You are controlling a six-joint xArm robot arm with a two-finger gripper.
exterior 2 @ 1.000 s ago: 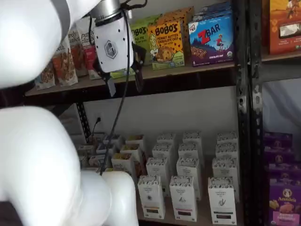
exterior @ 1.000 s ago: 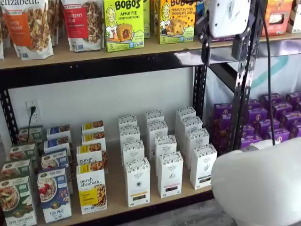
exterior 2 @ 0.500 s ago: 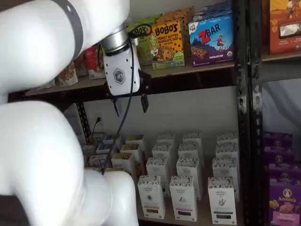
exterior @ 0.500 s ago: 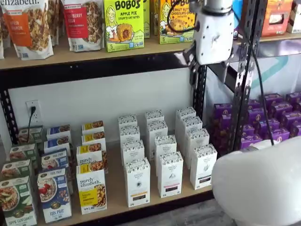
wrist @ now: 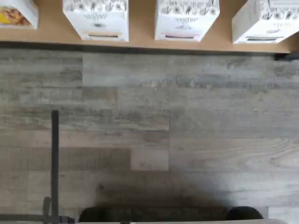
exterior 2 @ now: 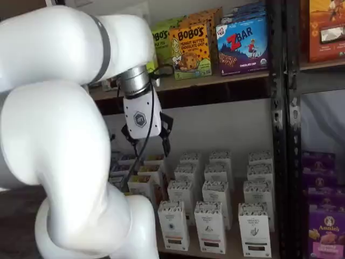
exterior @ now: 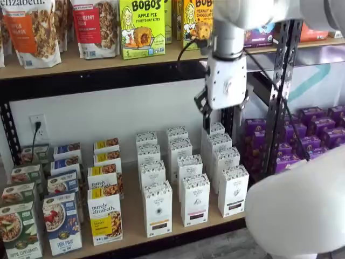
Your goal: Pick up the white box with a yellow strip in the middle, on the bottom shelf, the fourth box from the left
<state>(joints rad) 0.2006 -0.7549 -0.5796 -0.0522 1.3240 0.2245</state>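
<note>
Since a moment ago your gripper (exterior 2: 148,144) has dropped below the upper shelf, fingers spread wide and empty; still approaching, you must descend toward the white box (exterior: 157,208) at the bottom shelf's (exterior: 135,221) front.

Arm (exterior 2: 59,135): glossy white rounded segments, grey joint band. Gripper (exterior 2: 148,141): white body, hexagonal emblem, black fingers. Black cable (exterior: 272,102) alongside.
</note>
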